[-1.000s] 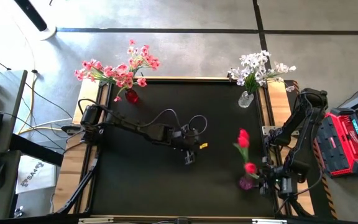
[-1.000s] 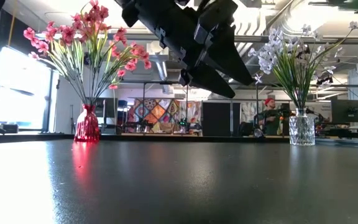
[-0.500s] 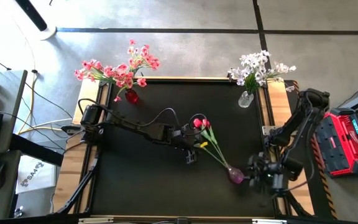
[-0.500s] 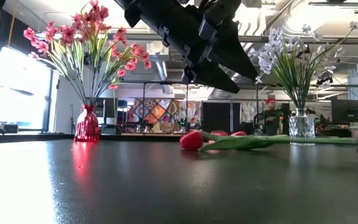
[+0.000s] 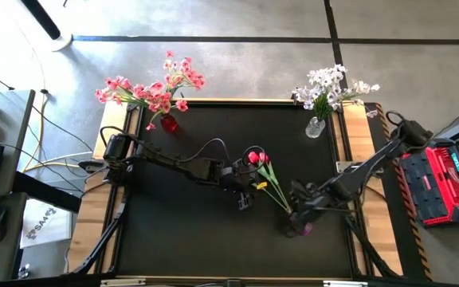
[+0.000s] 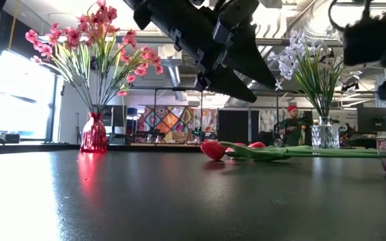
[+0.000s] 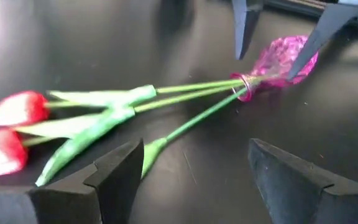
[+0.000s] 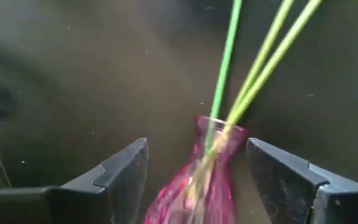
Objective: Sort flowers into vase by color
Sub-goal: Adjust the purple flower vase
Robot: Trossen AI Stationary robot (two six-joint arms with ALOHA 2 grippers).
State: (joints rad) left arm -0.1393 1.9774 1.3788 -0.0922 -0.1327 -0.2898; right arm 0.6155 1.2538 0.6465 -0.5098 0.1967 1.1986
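A small pink glass vase [image 5: 300, 227] lies tipped on its side on the black table [image 5: 213, 159], toward the right part of the front half, w/ three red tulips [image 5: 256, 159] still in its neck; green stems [image 7: 191, 93] run from the vase mouth toward table centre, blooms resting on the mat near the middle. The right gripper [image 5: 297, 214] sits low over the fallen vase, jaws spread wide, one finger on each side of the glass body; wrist view shows the vase between the fingers [image 8: 120, 177] w/ gaps either side, so no grip. The left gripper [image 5: 245, 197] hangs above table centre, just beside the tulip heads, jaws open & holding nothing; its fingers [image 7: 114, 171] frame the stems from above. At the back left corner a red vase [image 5: 168, 123] stands upright w/ pink blossom sprays [image 5: 151, 89]. At the back right corner a clear glass vase [image 5: 315, 127] stands upright w/ white blossom sprays [image 5: 331, 86]. Low view: a person [image 6: 291, 124] in a red cap in the room beyond the table
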